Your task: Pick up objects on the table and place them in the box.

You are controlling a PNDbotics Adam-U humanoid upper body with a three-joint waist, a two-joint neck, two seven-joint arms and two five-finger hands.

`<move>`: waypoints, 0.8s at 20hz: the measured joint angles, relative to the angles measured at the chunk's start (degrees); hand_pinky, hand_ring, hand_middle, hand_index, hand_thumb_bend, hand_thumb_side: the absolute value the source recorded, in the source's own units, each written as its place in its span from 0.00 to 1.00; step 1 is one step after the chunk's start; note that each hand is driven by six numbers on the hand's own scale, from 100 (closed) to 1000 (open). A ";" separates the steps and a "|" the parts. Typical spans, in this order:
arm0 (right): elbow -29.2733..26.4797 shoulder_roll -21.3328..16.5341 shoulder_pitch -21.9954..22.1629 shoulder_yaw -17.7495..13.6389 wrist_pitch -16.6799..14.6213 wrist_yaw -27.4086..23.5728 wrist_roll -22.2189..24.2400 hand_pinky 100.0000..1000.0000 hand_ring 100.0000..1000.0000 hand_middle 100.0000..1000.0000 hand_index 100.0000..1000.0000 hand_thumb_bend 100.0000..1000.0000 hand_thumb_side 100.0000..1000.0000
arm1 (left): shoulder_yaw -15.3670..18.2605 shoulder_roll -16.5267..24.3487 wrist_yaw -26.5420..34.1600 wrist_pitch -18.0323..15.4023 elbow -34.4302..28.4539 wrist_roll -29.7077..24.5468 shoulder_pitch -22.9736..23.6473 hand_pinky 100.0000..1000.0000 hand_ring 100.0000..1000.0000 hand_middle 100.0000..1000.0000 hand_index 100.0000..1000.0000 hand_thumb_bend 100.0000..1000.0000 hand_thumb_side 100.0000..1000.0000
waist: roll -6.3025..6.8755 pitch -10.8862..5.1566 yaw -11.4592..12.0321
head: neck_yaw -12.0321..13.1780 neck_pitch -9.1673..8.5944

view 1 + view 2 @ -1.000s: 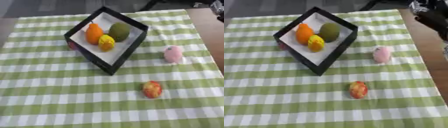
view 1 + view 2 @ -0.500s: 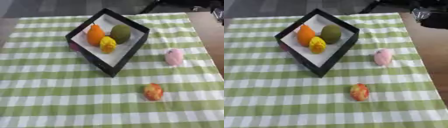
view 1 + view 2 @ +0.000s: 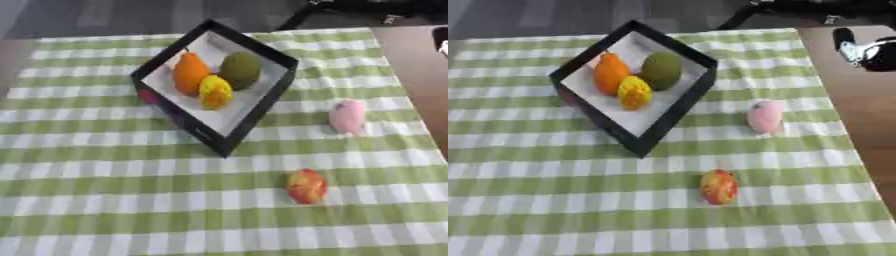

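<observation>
1. Nearest the camera, in front of the box (image 3: 185, 123) and off toward its right, a red-and-yellow fruit (image 3: 306, 186) lies alone on the green-checked cloth (image 3: 87, 200). It is well apart from the box and nothing touches it.
2. Right of the box, level with its near corner, a pink rounded object (image 3: 347, 116) sits on the cloth close to the cloth's right edge. It too is untouched.
3. The box is black-walled with a white floor and stands corner-on to the camera. Inside it an orange piece (image 3: 191, 74), a yellow piece (image 3: 215, 91) and a dull green piece (image 3: 241, 70) lie bunched together, the yellow one nearest.
4. Far right of the box, past the cloth and over the bare brown table (image 3: 859, 110), the right hand (image 3: 868, 50) shows as a black and silver shape at the edge of the right eye view. I cannot tell whether its fingers are spread or curled. It carries nothing that I can see. The left hand shows in neither view.
5. Over the last second both loose pieces have kept their places relative to the box. Both hands have moved, the right one dropping lower along the right edge, while the whole view tilted a little.
6. My reading is that three pieces are done, two remain, and the pink one, nearer that hand, is the likely next pick.
</observation>
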 measured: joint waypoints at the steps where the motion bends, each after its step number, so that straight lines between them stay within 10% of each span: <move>1: -0.24 -0.38 0.00 0.45 -0.17 0.34 0.76 0.85 0.83 0.79 0.91 0.00 0.20 | -0.15 -0.22 0.39 0.27 -0.47 0.90 0.28 0.73 0.65 0.63 0.76 0.30 0.28 | -0.03 0.00 0.02 | 0.00 -0.04; 16: -3.20 -1.32 -2.69 6.97 2.68 -0.23 7.67 0.85 0.82 0.77 0.91 0.00 0.27 | -6.08 -1.05 8.70 -2.60 4.22 18.24 1.74 0.73 0.65 0.62 0.76 0.28 0.31 | -0.41 0.00 0.36 | -0.17 -0.14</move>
